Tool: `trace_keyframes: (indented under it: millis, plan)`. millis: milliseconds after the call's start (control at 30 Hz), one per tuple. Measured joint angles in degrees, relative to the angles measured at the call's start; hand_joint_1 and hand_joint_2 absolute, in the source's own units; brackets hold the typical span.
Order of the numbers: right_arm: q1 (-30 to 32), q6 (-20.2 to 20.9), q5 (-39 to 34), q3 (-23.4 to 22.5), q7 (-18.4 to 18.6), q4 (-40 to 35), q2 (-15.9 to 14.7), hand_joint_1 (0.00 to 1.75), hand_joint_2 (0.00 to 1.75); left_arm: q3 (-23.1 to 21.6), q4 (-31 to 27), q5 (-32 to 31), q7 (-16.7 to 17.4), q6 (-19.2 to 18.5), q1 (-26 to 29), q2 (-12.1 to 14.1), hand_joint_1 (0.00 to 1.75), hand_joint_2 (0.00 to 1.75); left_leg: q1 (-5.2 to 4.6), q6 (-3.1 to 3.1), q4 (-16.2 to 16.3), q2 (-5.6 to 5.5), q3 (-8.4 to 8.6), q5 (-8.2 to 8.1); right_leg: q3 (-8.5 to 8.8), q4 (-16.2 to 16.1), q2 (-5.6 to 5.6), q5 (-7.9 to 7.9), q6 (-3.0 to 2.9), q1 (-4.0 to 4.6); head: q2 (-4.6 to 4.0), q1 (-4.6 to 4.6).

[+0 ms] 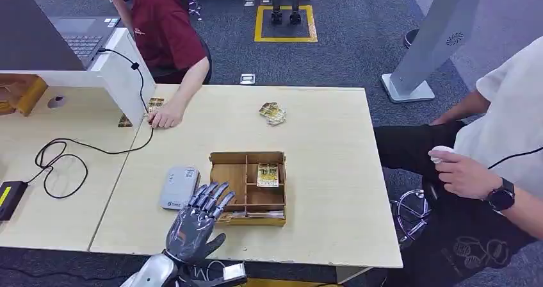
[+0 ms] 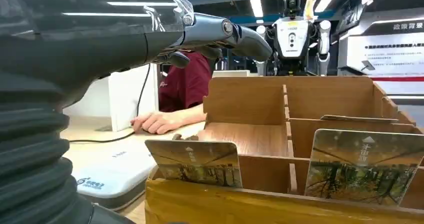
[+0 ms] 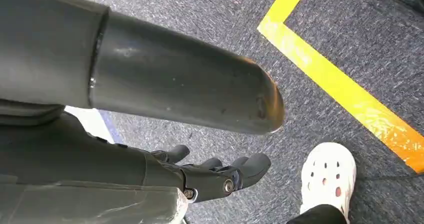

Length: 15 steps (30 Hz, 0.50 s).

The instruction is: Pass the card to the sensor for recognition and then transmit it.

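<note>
Grey carpet with a yellow taped square surrounds a pale wooden surface (image 1: 320,127), where a wooden divided box (image 1: 248,186) sits near the front edge. One card (image 1: 267,175) lies in a right-hand compartment of the box; from the left wrist view two more cards (image 2: 196,163) stand upright in its near slots. Just left of the box lies the white card sensor (image 1: 178,186). The left robot hand (image 1: 196,221) hovers between sensor and box with its fingers spread and nothing in them — fingertips reach over the box's near-left corner. A few loose cards (image 1: 273,113) lie further back on the surface. The right robot hand (image 3: 220,176) hangs over the carpet, fingers loosely apart and holding nothing. A person in a dark red shirt (image 1: 163,24) rests a hand on the surface's far side — another person in white (image 1: 506,127) sits to the right.
</note>
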Motion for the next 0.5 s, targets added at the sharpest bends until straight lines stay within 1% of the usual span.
trace_keyframes:
  millis: [267,300,333,500]
  plan:
    - [-0.03,0.0,0.0,0.04,0.15,0.0,0.02,0.0,0.0,0.07,0.2,0.52,0.0,-0.44,-0.14,-0.11,0.0,1.75,0.0,0.0,0.0,0.0,0.0,0.0,0.0,0.0,0.0,0.0,0.0,0.0,0.0,0.02]
    - [-0.03,0.0,0.0,0.07,0.15,0.0,0.02,0.0,0.0,0.07,0.2,0.5,0.0,-0.46,-0.14,-0.13,0.16,1.75,0.0,0.0,0.0,0.0,0.0,0.0,0.0,0.0,0.0,0.0,0.0,0.0,0.0,0.0]
    - [-0.03,0.0,0.0,0.07,0.15,0.0,0.02,0.0,0.0,0.07,0.2,0.52,0.0,-0.46,-0.15,-0.13,1.75,1.75,0.0,0.0,0.0,0.0,0.0,0.0,0.0,0.0,0.0,0.0,0.0,0.0,0.0,0.0]
    - [-0.03,0.0,0.0,0.09,0.15,0.0,0.02,0.0,0.0,0.11,0.2,2.78,-1.05,-1.33,-0.13,-0.11,1.75,1.75,0.0,0.0,0.0,0.0,0.0,0.0,0.0,0.0,0.0,0.0,0.0,0.0,0.0,0.0]
